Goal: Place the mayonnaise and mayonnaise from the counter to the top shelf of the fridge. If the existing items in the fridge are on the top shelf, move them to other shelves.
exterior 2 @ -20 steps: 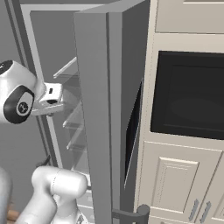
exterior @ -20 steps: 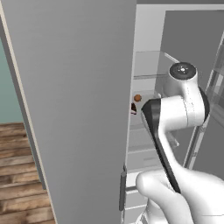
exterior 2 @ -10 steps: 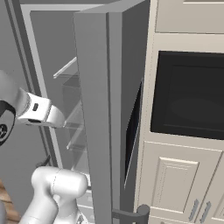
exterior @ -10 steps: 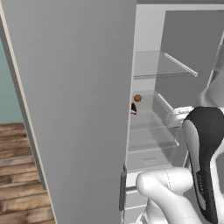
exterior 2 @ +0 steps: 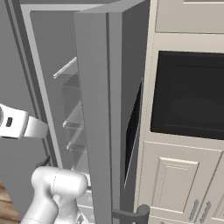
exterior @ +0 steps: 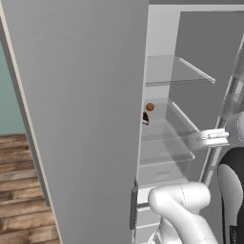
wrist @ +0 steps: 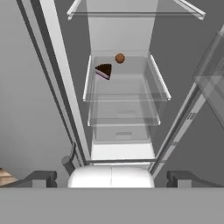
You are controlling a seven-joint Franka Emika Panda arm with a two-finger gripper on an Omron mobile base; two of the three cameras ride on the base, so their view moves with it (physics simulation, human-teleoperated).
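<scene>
The fridge (exterior: 162, 28) stands open with its white inside showing. A tiny orange-brown ball (wrist: 120, 57) (exterior: 149, 106) and a dark, pink-edged wedge (wrist: 104, 70) (exterior: 145, 117) sit at the back left of a glass shelf (wrist: 127, 87). That shelf is one level below the highest glass shelf in view (wrist: 131, 13) (exterior: 167, 76), which is bare. My gripper (wrist: 111, 176) (exterior: 209, 138) hangs open in front of the fridge, level with the lower shelves and aimed inward, with nothing between its fingertips (wrist: 41, 177). The mayonnaise jars and the counter are out of view.
The left fridge door (exterior: 71, 119) is shut. The right door (exterior 2: 105, 109) juts forward with clear racks (wrist: 214, 83). A dark built-in oven (exterior 2: 188, 96) and cream cabinets (exterior 2: 175, 183) stand to the right. White drawers (wrist: 122, 133) lie low in the fridge. The floor is wooden (exterior: 19, 190).
The arm has swung down and to the right in the left base view, clearing the view of the shelves. The hand now points into the fridge. The jaws stay open.
</scene>
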